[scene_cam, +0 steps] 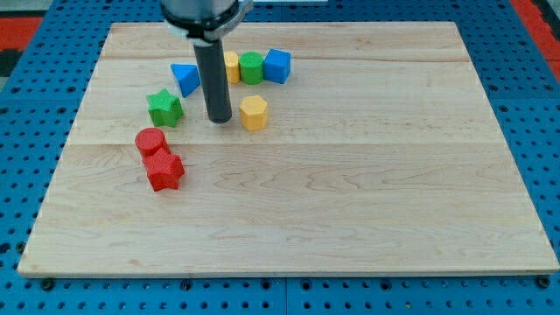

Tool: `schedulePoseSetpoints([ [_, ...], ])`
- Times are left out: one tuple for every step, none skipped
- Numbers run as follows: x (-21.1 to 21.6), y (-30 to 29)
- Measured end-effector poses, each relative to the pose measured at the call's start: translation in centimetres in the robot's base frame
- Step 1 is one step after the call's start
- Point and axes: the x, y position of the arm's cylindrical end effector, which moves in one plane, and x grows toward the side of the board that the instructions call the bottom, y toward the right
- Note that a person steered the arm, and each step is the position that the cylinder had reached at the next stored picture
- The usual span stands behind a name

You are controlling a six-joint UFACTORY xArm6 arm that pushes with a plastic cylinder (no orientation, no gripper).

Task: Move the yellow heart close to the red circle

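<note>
The red circle lies at the board's left, touching a red star just below it. Two yellow blocks show. One is near the view's top, partly hidden behind my rod, so its shape is unclear. The other looks like a hexagon and lies just right of my tip. My tip is between the green star and that yellow block, up and to the right of the red circle, touching none of them.
A blue triangle lies left of the rod. A green circle and a blue cube sit in a row right of the upper yellow block. The wooden board rests on a blue pegboard.
</note>
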Motion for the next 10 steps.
schedulePoseSetpoints([
  [1.8,-5.7],
  [-3.4,-7.2],
  [-8.6,-7.4],
  [-10.1,-7.5],
  [-12.6,-2.0],
  [-16.2,1.4],
  [-16.5,6.0],
  [-13.4,6.4],
  [-11.4,4.4],
  [-7.8,1.5],
])
